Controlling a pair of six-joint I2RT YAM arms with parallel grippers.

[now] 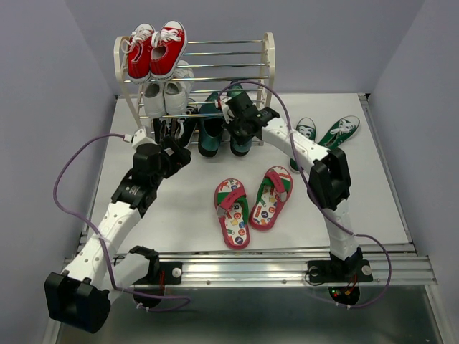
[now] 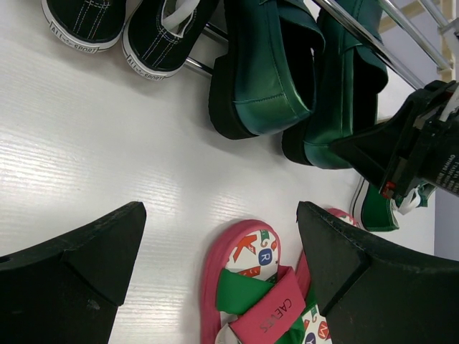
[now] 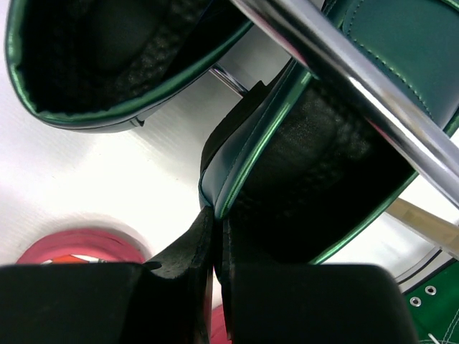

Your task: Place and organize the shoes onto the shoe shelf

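We found the right gripper (image 3: 217,229) pinching the heel of the right teal slip-on (image 3: 315,165) beneath a shelf rod (image 3: 344,79), left gripper (image 2: 221,215) agape over bare table.

The teal slip-ons (image 2: 269,72) look glossy and leather-like; the shoe shelf rods (image 3: 326,61) are polished chrome; the white table (image 2: 86,158) is matt and finely ribbed.

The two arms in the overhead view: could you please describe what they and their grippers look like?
Both the left arm and right arm have white link shells between chunky black joints. A thin purple cable loops along each. The left gripper and right gripper have matte black, wedge-shaped fingers; the right one's body carries a small white-lettered label.
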